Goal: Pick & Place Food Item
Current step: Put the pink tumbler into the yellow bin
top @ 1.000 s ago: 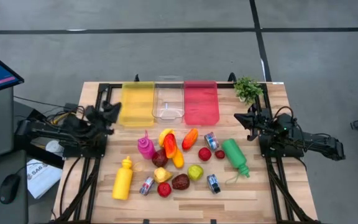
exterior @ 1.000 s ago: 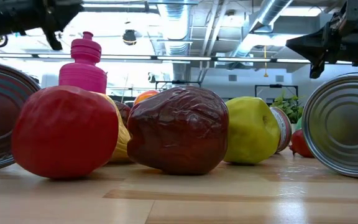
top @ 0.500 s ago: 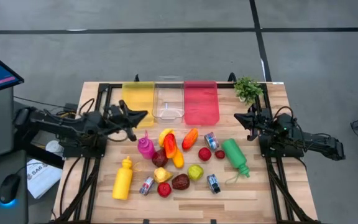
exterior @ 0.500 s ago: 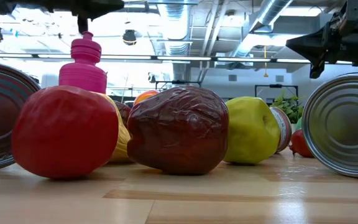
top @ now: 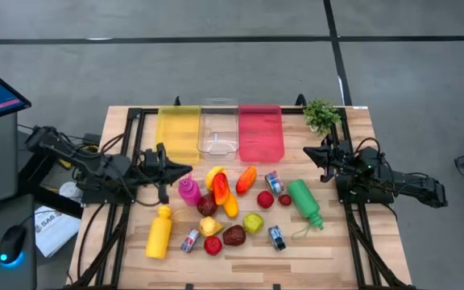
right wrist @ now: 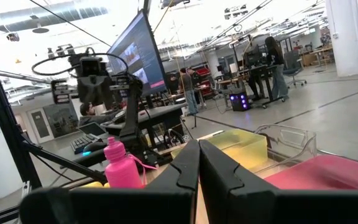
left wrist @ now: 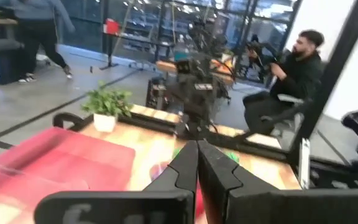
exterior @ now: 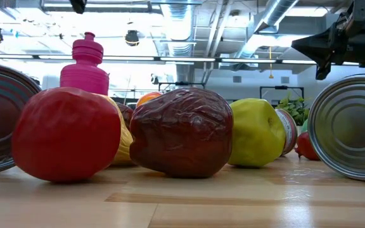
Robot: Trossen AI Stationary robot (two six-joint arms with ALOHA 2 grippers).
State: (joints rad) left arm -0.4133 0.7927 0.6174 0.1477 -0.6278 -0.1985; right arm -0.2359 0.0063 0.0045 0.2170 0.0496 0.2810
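The food lies in a loose heap at the table's middle, within reach of either arm: a red apple (exterior: 65, 134) and a wrinkled dark fruit (exterior: 181, 132) nearest the front edge, a green apple (top: 253, 223) just behind, then a banana (top: 213, 172) and an orange pepper (top: 246, 179) further back. Nothing is picked yet. The left gripper (top: 185, 168) hovers just beside the pink bottle (top: 188, 191), fingers (left wrist: 188, 167) pressed together and empty, likely on its way in over the heap. The right gripper (top: 308, 151) waits at the table's right side, clenched on nothing. Beyond stand three bins, yellow (top: 178, 137), clear (top: 217, 132) and red (top: 260, 135), presumably where the food goes.
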